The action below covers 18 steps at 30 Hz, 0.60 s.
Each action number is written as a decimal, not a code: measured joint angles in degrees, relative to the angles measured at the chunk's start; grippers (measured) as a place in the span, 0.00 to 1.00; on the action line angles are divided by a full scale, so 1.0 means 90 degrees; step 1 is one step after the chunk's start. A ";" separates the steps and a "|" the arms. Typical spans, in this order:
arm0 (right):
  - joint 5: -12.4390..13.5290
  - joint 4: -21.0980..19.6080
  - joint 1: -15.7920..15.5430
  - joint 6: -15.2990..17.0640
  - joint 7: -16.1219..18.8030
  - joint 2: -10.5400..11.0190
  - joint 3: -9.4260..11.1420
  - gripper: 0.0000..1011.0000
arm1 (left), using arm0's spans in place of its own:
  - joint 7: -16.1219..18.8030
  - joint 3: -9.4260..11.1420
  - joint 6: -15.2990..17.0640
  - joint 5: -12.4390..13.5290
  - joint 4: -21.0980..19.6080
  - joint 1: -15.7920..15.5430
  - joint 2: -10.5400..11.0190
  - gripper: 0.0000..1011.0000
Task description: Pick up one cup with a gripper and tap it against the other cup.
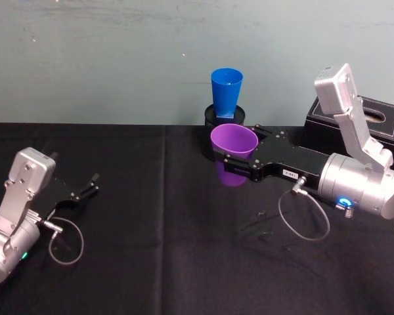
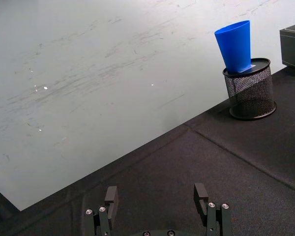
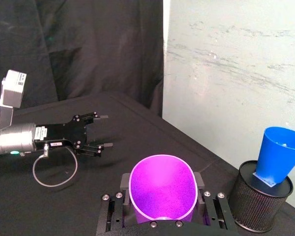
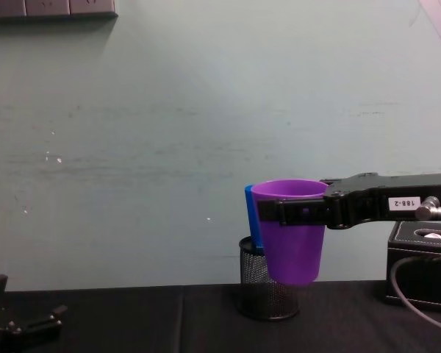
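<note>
The purple cup (image 1: 233, 141) hangs upright above the table, and my right gripper (image 1: 241, 149) is shut on it just under the rim. From the wrist, the cup (image 3: 162, 189) sits between the two black fingers (image 3: 122, 181). The blue cup (image 1: 226, 92) stands on an upturned black wire-mesh pot (image 1: 212, 123) just behind the purple one. In the right wrist view a gap shows between the blue cup (image 3: 280, 155) and the purple one. From the chest, the purple cup (image 4: 294, 235) hides most of the blue cup (image 4: 251, 220). My left gripper (image 1: 88, 187) rests open at the left.
A black box (image 1: 361, 118) stands at the back right, behind my right arm. The pale wall rises right behind the mesh pot (image 4: 261, 290). A loose cable loop (image 1: 302, 216) hangs under the right wrist. Black cloth covers the table (image 1: 171, 249).
</note>
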 joint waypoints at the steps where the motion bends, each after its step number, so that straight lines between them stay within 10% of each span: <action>1: 0.0000 0.0000 0.0000 0.0000 0.0000 0.0000 0.0000 0.72 | 0.0000 0.0000 0.0000 0.0000 0.0000 0.0000 0.0000 1.00; 18: 0.0000 0.0000 0.0000 0.0001 0.0000 0.0000 0.0000 0.72 | 0.0000 0.0000 0.0000 0.0000 0.0000 0.0000 0.0000 1.00</action>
